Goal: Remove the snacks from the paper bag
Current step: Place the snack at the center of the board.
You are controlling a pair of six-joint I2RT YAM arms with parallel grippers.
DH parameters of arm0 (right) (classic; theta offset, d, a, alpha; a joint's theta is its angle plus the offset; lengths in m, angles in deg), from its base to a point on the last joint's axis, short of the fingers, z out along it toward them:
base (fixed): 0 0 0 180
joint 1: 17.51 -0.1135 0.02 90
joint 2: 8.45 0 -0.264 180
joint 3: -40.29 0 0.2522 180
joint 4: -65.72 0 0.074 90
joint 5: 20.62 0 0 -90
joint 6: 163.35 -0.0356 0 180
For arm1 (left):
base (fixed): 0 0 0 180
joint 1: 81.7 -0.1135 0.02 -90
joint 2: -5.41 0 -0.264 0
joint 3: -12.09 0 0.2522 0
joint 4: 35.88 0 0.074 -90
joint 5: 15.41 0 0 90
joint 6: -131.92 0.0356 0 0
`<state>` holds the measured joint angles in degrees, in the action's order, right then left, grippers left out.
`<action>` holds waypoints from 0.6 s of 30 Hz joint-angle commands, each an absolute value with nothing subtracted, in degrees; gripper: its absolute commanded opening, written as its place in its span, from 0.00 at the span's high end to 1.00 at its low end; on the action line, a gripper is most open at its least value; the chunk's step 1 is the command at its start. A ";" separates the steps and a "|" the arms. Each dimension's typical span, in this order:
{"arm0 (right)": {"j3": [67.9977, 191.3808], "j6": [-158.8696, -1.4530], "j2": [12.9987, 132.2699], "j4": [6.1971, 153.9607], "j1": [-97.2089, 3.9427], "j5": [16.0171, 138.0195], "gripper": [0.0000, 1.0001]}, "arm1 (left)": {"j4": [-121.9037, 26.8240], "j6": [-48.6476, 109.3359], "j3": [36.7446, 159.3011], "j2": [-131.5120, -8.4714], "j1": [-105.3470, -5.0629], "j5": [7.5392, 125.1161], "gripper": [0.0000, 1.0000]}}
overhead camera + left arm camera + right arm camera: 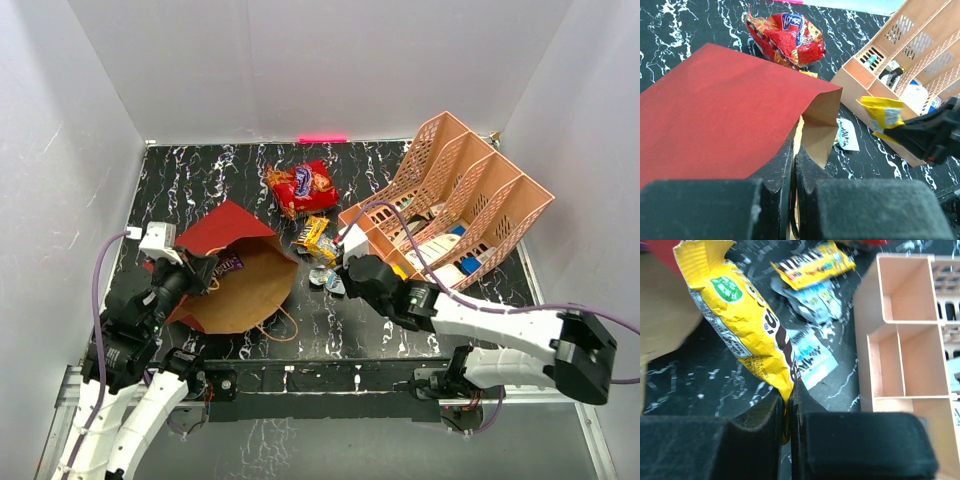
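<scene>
Pinching a crinkly yellow candy packet (740,325) by its end over the middle of the black counter (200,170), the right tool (787,395) may drop it, while the left tool (793,155), closed on the handle of the red paper bag (715,110) by the left edge, could tear it.

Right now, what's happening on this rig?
The left pincer is shut on the handle of the paper bag, which lies on its side. The right pincer holds a yellow candy packet in the air beside the peach organizer. The chip bag and a few small packets already lie on the table; a purple packet shows at the bag's mouth.
</scene>
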<state>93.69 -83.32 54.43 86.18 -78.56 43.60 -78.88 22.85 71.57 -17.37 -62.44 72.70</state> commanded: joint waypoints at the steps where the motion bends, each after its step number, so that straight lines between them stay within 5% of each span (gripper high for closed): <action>1: 98.64 -88.19 61.40 86.54 -73.41 42.26 0.93 | -76.94 23.80 71.14 -15.62 -62.23 72.66 1.00; 10: 104.17 -60.41 76.92 88.16 -71.82 39.03 0.93 | -77.82 23.44 71.29 -14.09 -62.35 73.82 1.00; 16: 102.73 -60.84 79.77 81.62 -71.82 44.13 0.92 | -78.45 21.80 70.95 -10.45 -62.30 74.94 1.00; 18: 102.27 -62.55 79.89 79.53 -71.82 44.87 0.81 | -78.22 22.00 70.76 -9.90 -62.34 75.59 1.00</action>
